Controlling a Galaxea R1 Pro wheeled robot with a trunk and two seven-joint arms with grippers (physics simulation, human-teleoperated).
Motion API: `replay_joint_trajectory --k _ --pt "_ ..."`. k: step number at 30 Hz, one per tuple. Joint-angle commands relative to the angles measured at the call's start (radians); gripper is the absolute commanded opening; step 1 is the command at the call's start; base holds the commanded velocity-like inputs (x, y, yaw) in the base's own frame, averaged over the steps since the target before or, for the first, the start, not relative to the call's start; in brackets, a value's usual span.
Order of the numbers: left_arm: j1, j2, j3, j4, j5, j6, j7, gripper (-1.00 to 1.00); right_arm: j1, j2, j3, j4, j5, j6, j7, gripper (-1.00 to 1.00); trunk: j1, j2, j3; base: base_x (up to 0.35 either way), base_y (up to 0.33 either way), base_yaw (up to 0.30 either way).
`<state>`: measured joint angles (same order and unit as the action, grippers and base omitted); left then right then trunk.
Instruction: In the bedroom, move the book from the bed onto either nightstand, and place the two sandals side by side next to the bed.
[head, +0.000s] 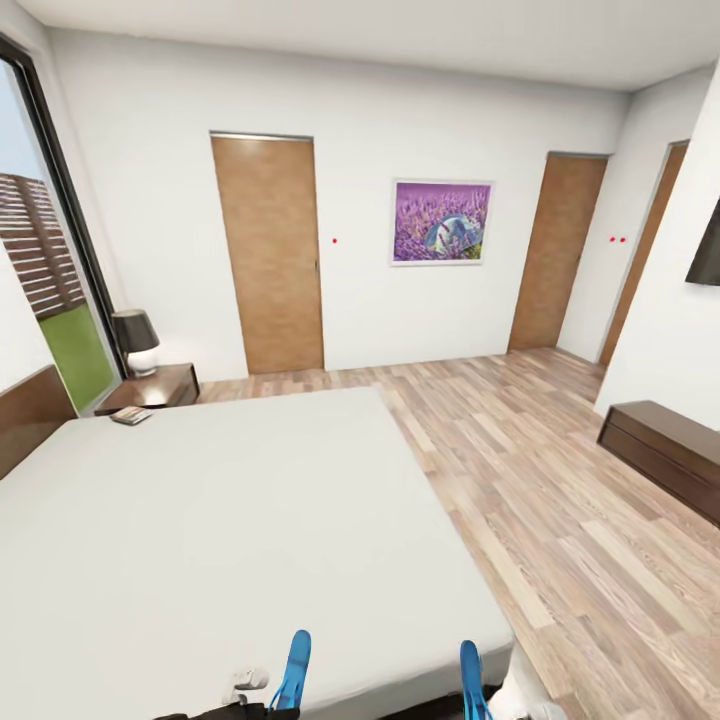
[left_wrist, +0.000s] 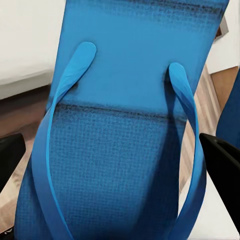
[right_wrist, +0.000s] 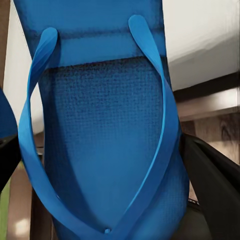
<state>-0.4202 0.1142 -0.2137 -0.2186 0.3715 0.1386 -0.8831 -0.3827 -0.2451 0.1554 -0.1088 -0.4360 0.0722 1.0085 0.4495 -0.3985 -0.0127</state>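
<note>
The light grey bed (head: 230, 520) spreads across the head view, its dark headboard (head: 30, 415) at the left. Past its far left corner stands a dark nightstand (head: 170, 383), and the book (head: 130, 415) lies on that corner of the bed. Two bright blue sandals stand up at the bed's near edge, one on the left (head: 293, 670) and one on the right (head: 472, 682). In the left wrist view my left gripper (left_wrist: 117, 160) is shut on one sandal (left_wrist: 125, 125), a dark finger on each side. My right gripper (right_wrist: 105, 165) is likewise shut on the other sandal (right_wrist: 100, 125).
A black lamp (head: 135, 340) stands on the nightstand beside a tall window (head: 50, 270). Two wooden doors (head: 270, 255) and a purple picture (head: 441, 222) are on the far wall. A low dark dresser (head: 665, 450) lines the right wall, with wood floor (head: 520, 480) between it and the bed.
</note>
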Motion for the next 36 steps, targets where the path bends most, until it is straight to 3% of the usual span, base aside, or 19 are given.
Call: replay_joint_trajectory --k 1,36 --pt "0.000 0.001 -0.006 -0.001 0.010 0.010 -0.002 -1.00 -0.001 0.000 0.007 0.000 -0.010 0.008 0.002 -1.00 0.001 -0.002 -0.001 0.000 0.000 -0.300" --pt "0.000 0.001 -0.006 0.002 0.010 0.010 0.000 -1.00 -0.001 0.000 0.007 0.000 -0.010 0.008 0.002 -1.00 0.001 -0.002 -0.001 0.000 0.000 -0.300"
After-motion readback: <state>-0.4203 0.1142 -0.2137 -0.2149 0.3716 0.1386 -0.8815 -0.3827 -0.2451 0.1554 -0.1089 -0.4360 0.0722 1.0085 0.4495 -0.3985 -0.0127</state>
